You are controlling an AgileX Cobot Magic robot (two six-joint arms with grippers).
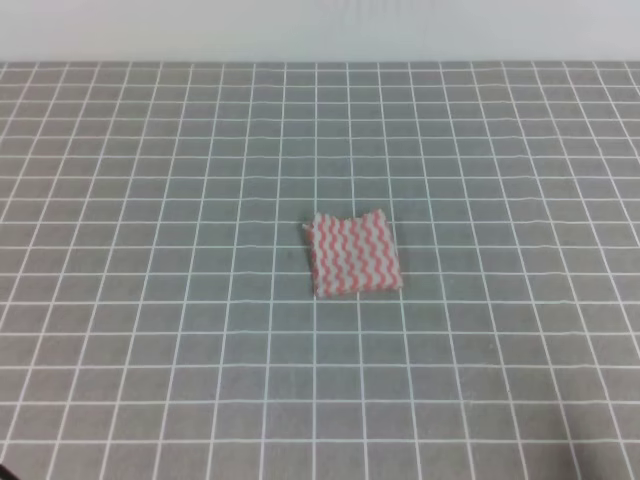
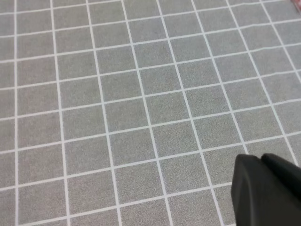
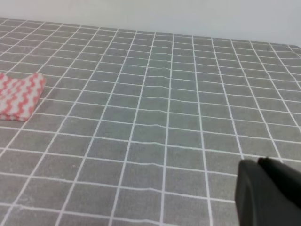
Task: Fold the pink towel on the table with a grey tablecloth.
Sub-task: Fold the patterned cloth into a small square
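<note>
From above, the worktop [image 1: 150, 330] spreads out in grey cloth ruled with thin white lines, and only a bit of each arm shows in that view. The towel [image 1: 352, 254] lies near the middle, a small folded packet with pink and white wavy stripes. Its far edge is notched, with two corners standing up on either side of a dip. It sits flat on the cloth, slightly turned against the grid, well away from every edge of the worktop.

The left wrist view shows what the high view does not: the left fingers [image 2: 268, 190], a dark, blunt shape low in the right corner, above bare grid cloth. Only a sliver of pink shows at the top right corner of that view, too little to make out. Whether those fingers are parted or closed cannot be told, since just one dark block with a faint seam is visible; nothing is seen in their hold.

The right wrist view looks low across the worktop toward a pale wall [image 3: 188, 16]. Here the towel [image 3: 19, 96] appears at the far left edge, partly cut off by the frame, lying flat with its notched side facing away. The right fingers [image 3: 268, 193] fill the lower right corner, dark and close, well apart from the towel. Their spread cannot be told either, and they hold nothing visible.
</note>
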